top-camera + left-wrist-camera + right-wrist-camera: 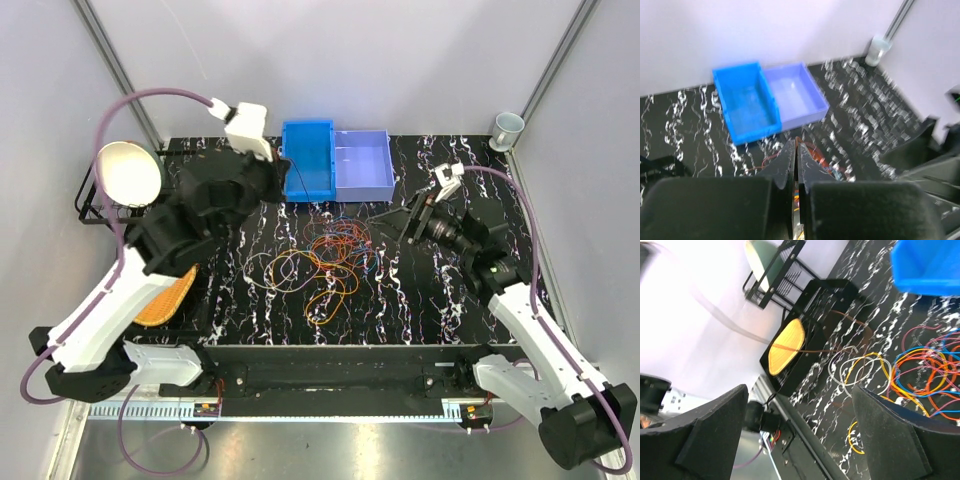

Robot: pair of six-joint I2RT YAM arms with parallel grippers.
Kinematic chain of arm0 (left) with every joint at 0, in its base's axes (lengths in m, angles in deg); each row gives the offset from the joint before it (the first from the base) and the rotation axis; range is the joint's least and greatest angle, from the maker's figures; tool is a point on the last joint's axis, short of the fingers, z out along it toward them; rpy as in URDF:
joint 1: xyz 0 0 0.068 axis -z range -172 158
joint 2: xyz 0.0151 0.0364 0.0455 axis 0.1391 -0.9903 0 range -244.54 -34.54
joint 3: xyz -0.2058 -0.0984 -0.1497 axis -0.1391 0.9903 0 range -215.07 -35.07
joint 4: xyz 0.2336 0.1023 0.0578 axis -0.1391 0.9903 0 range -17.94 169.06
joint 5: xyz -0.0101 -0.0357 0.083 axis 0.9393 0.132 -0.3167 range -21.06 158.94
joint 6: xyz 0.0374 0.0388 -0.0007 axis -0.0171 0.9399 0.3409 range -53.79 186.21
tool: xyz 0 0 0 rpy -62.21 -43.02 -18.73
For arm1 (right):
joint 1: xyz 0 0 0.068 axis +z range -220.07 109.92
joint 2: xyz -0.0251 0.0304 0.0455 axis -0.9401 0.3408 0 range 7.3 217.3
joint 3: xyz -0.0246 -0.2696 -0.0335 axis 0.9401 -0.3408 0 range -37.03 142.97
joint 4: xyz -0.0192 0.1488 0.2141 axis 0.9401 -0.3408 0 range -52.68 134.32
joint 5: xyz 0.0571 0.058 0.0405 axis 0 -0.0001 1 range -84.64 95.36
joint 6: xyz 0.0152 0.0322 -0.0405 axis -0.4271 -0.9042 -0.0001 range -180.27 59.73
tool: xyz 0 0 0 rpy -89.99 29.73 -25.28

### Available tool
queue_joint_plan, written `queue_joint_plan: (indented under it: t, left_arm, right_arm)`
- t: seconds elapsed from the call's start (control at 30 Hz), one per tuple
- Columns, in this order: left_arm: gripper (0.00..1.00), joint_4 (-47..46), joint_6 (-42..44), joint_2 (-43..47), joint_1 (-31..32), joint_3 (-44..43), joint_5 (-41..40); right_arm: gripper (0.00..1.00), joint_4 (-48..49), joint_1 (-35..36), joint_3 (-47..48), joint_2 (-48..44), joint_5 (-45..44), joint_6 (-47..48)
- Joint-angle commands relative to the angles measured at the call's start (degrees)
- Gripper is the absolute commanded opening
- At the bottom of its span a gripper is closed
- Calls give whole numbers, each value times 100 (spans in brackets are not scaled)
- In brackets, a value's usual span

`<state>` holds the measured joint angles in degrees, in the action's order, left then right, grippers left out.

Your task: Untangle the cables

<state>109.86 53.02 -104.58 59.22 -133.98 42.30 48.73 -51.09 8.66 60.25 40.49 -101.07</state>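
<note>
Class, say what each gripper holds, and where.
The left gripper seems shut on one thin cable, where cannot be told; the right gripper is open and empty.

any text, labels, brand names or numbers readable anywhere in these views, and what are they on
No text can be read in any view.
blue bin, lavender bin, cup: plain, no labels showing.
cables: no tags showing.
near rail: only tick-like marks, no legible numbers.
small boards at the arm bases: too small to read.

black marbled table [450, 300], cables [325, 262], bins [335, 160]
</note>
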Motion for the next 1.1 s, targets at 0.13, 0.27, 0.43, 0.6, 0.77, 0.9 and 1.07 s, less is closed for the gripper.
queue_joint_plan:
  t: [0.13, 0.27, 0.43, 0.6, 0.77, 0.9, 1.07]
  left_arm:
    - [0, -924, 238, 131, -42, 689, 44]
    - [0, -932, 264, 184, -42, 785, 9]
    - [0, -959, 256, 254, -42, 865, 18]
    - [0, -985, 256, 307, -42, 970, 9]
    - [0, -1012, 264, 324, -42, 1049, -17]
    - [0, -1012, 247, 289, -42, 1058, -9]
    - [0, -1020, 229, 280, -42, 1076, -9]
  right_arm:
    - [89, 482, 457, -227, 434, -252, 204]
    - [88, 553, 747, -175, 830, -445, 116]
    - [89, 447, 782, -43, 1453, -885, -560]
    - [92, 289, 782, 63, 1964, -1140, -1825]
    - [93, 912, 791, -245, 2202, -1167, -3089]
    - [93, 1141, 835, -377, 2281, -1272, -3636]
    - [93, 993, 993, -175, 2606, -1325, -3778]
